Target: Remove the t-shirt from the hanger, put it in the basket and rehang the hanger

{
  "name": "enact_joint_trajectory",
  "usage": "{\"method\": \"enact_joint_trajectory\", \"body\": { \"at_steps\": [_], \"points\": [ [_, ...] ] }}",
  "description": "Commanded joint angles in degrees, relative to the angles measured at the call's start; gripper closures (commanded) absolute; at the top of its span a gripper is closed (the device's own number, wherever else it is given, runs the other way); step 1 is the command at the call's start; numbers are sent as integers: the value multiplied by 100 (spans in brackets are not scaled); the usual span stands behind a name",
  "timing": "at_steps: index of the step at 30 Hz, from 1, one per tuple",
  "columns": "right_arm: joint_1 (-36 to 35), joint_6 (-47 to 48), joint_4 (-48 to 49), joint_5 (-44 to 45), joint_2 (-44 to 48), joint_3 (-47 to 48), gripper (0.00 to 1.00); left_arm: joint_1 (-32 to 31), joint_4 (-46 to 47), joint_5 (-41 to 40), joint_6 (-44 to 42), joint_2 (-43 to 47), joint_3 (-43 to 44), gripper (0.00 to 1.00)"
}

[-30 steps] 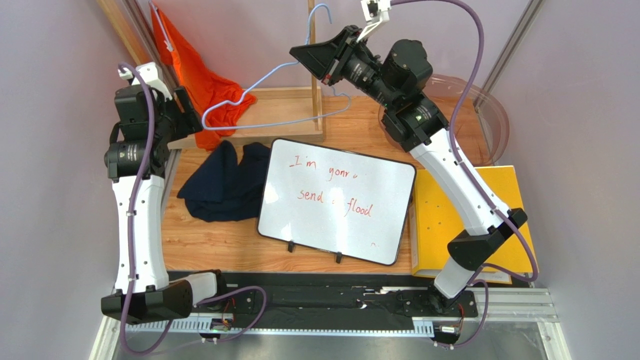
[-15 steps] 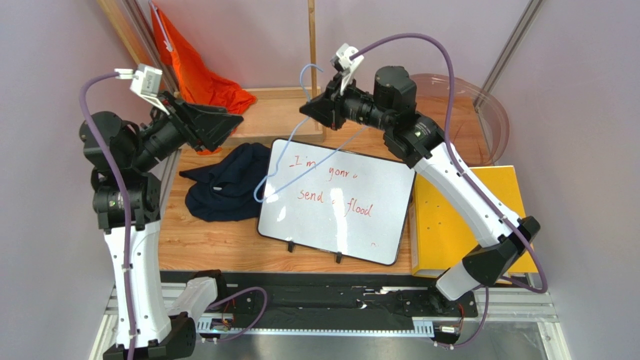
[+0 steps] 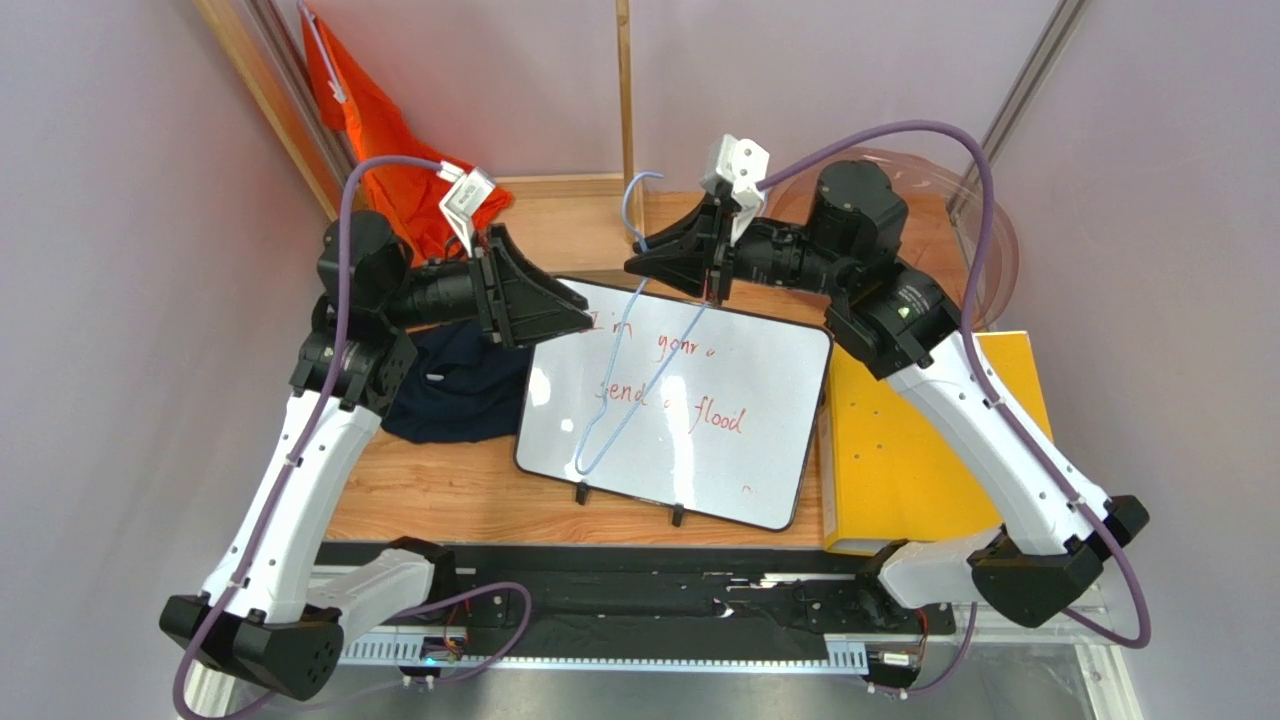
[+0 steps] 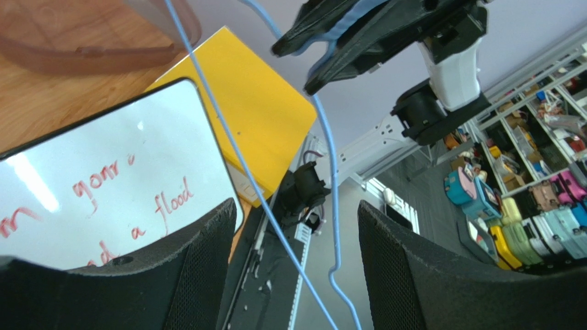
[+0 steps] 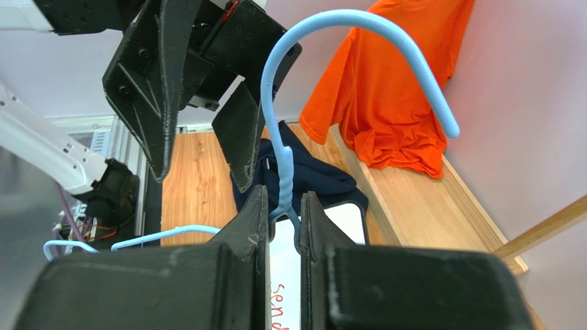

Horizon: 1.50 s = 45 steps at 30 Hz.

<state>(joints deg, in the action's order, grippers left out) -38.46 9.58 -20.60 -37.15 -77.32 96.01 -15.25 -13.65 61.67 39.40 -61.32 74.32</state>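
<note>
Right gripper [image 5: 282, 206] pinches the twisted neck of the bare blue hanger [image 5: 284, 175], jaws nearly shut; the wire dangles free above the whiteboard [image 3: 721, 435]; left gripper [image 4: 296, 234] gapes wide and empty just beside it; orange t-shirt [image 5: 393, 89] slumps on the wooden ledge [image 5: 413, 199] against the back wall, well apart, its top cut off.

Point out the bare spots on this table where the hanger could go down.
Bare wood between the navy shirt and the near edge, left of the whiteboard. The yellow board also looks bare. Crowded at the back: orange t-shirt, stand base, clear bin.
</note>
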Motion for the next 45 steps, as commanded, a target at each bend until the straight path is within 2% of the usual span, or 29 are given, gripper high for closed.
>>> {"method": "enact_joint_trajectory", "body": {
  "at_steps": [1, 7, 9, 18, 28, 35, 39, 42, 45],
  "points": [
    [-13, 316, 12, -407, 156, -135, 100, -417, 960, 232, 296, 261, -348, 31],
    [-13, 185, 328, -487, -29, 6, 100, -743, 1110, 188, 481, 208, -471, 41],
    [-13, 158, 443, -478, -177, 76, 100, -769, 1101, 205, 507, 243, -541, 47],
    [14, 17, 548, -662, -626, 717, 100, -787, 618, 73, 174, 524, -911, 49],
    [137, -167, 583, -1119, -820, 938, 100, -787, 1198, 188, 648, 929, -1403, 68],
    [137, -238, 601, -1242, -794, 858, 100, -787, 1330, 161, 911, 911, -1315, 74],
    [137, -290, 636, -1243, -785, 806, 100, -787, 1462, 56, 956, 929, -1306, 100],
    [137, -500, 662, -937, -793, 797, 100, -787, 1392, -128, 930, 955, -1263, 100],
    [137, -773, 689, -366, -776, 709, 53, -787, 498, -742, 414, 973, -938, 100]
  ]
}}
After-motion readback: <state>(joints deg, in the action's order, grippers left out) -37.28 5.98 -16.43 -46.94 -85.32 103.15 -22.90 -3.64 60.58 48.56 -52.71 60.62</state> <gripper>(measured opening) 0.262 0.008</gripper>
